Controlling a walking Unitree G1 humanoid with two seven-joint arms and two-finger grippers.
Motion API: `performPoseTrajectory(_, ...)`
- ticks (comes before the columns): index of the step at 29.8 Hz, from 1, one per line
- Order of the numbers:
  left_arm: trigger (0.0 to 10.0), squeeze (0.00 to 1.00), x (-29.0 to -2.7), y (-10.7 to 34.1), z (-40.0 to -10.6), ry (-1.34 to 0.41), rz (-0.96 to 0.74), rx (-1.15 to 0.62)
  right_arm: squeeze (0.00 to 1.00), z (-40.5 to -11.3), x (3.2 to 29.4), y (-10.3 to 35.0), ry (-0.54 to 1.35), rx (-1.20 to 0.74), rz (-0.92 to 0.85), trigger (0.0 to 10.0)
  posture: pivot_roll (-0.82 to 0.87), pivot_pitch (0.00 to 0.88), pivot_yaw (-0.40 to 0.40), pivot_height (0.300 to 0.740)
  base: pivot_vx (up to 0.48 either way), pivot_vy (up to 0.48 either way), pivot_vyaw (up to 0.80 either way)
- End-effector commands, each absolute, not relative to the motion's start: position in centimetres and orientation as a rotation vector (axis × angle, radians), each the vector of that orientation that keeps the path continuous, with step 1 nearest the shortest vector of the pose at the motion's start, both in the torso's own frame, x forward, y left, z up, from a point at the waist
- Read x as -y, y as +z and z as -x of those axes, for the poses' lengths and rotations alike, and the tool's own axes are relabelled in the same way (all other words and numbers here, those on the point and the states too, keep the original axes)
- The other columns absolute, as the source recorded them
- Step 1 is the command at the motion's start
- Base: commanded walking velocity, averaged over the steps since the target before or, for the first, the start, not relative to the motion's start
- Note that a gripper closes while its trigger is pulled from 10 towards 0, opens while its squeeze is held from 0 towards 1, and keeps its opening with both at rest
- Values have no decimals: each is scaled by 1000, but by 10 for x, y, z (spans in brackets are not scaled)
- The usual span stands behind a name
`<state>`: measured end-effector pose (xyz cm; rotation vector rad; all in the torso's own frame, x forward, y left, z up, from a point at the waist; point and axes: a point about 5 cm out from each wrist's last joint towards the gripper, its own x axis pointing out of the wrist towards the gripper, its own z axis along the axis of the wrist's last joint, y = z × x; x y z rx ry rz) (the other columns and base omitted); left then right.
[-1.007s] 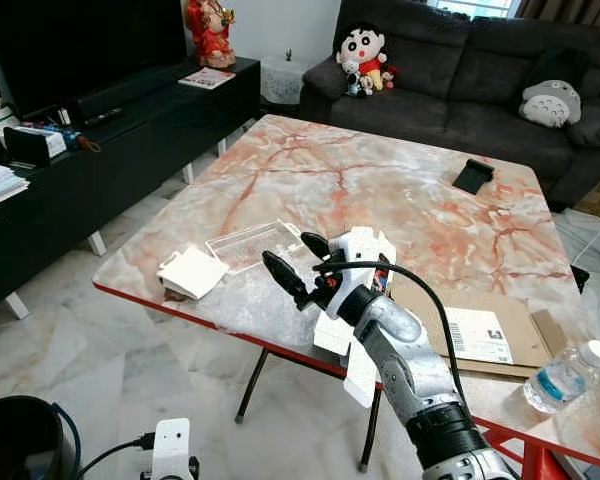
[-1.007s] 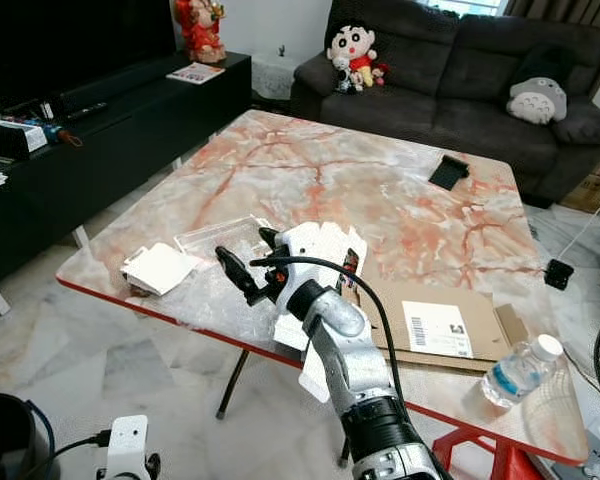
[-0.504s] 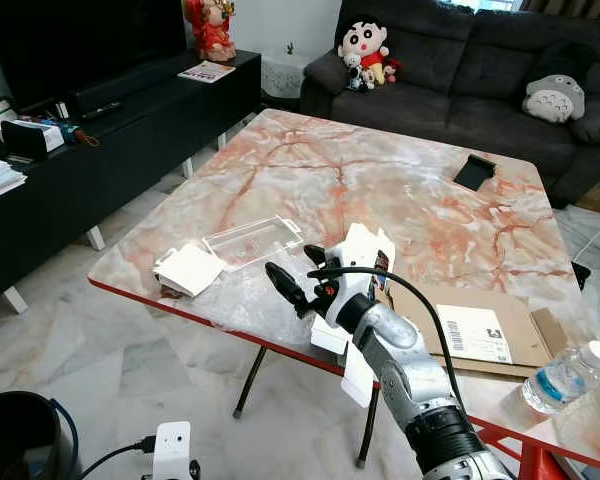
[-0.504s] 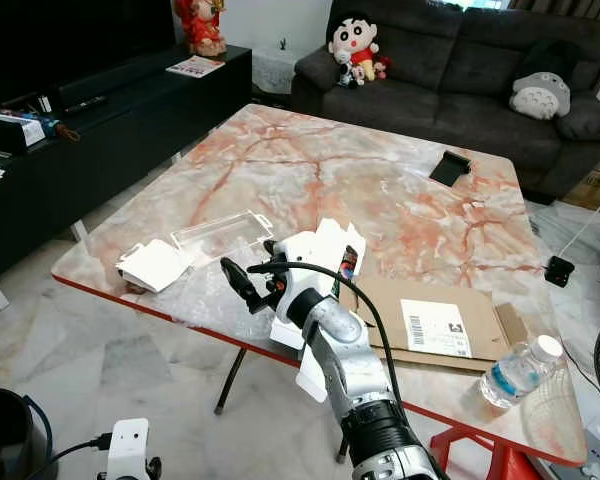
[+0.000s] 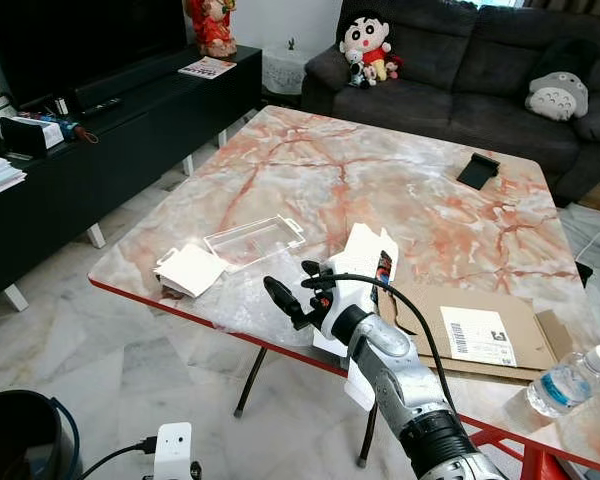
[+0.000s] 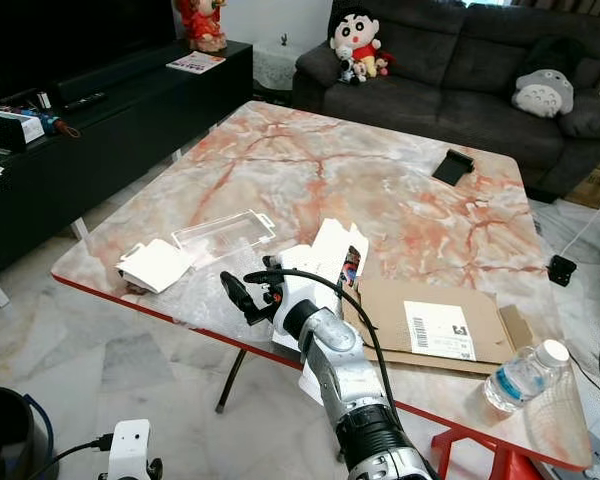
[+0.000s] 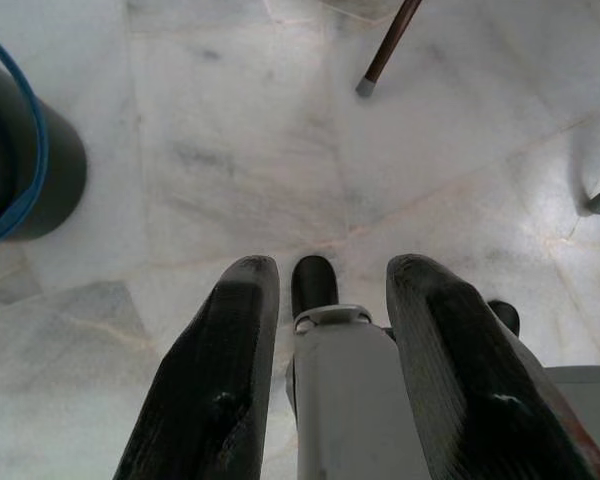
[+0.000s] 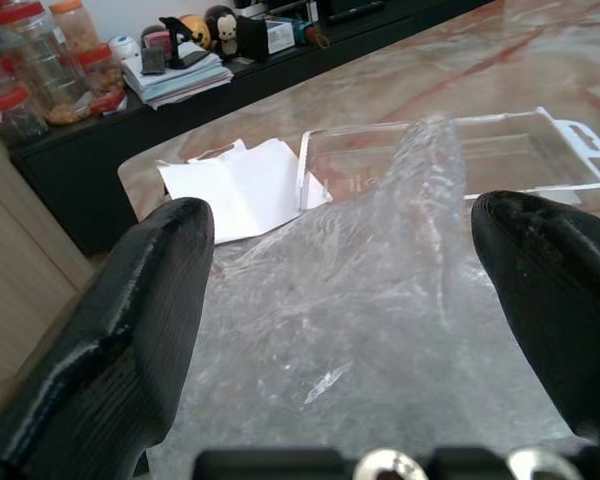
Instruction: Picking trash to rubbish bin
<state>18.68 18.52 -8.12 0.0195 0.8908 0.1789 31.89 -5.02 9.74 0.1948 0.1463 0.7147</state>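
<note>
Right wrist view looks along the right end effector [image 8: 345, 330], its fingers [image 8: 110, 340] spread wide with crumpled clear film [image 8: 380, 300] lying on the desk [image 5: 380, 170] between and ahead of them. Beyond the film lie a clear plastic tray [image 5: 254, 240] and a white wrapper [image 5: 190, 270], the wrapper near the desk's front edge. From the head views the right end effector [image 5: 298, 287] has come down slightly and nearer the film than a second ago, though whether it touches the film is hard to tell. A white box [image 5: 365, 265] sits just behind the wrist, cardboard [image 5: 470, 335] and a bottle [image 5: 570, 378] further right. The left end effector [image 7: 330, 350] hangs open above the floor [image 7: 230, 150], near the bin [image 5: 15, 440].
</note>
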Motion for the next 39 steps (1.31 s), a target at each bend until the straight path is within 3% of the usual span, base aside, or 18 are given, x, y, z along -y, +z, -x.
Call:
performPoseTrajectory(1, 10000, 0, -182, -82, -188, 163, -8, -897, 0, -319, 49, 97, 714, -147, -189, 10000, -25, 0, -96, 740, 0, 0, 0)
performPoseTrajectory(33, 10000, 0, -178, -84, -184, 152, 1, -914, 0, -313, 44, 79, 749, -164, 7, 10000, -27, 0, -101, 740, 0, 0, 0)
performPoseTrajectory(34, 10000, 0, -178, -84, -184, 152, 1, -914, 0, -313, 45, 79, 744, -161, 11, 8235, -27, 0, -101, 740, 0, 0, 0)
performPoseTrajectory(35, 10000, 0, -178, -84, -184, 152, 1, -914, 0, -313, 45, 79, 744, -161, 11, 8235, -27, 0, -101, 740, 0, 0, 0)
performPoseTrajectory(36, 10000, 0, -178, -84, -184, 153, 1, -914, 0, -313, 45, 79, 742, -162, 15, 1294, -27, 0, -101, 740, 0, 0, 0)
performPoseTrajectory(37, 10000, 0, -178, -84, -184, 153, 1, -914, 0, -314, 45, 78, 741, -162, 20, 0, -26, 0, -102, 740, 0, 0, 0)
performPoseTrajectory(39, 10000, 0, -178, -84, -184, 153, 0, -914, 0, -314, 46, 77, 738, -162, 29, 0, -26, 0, -102, 740, 0, 0, 0)
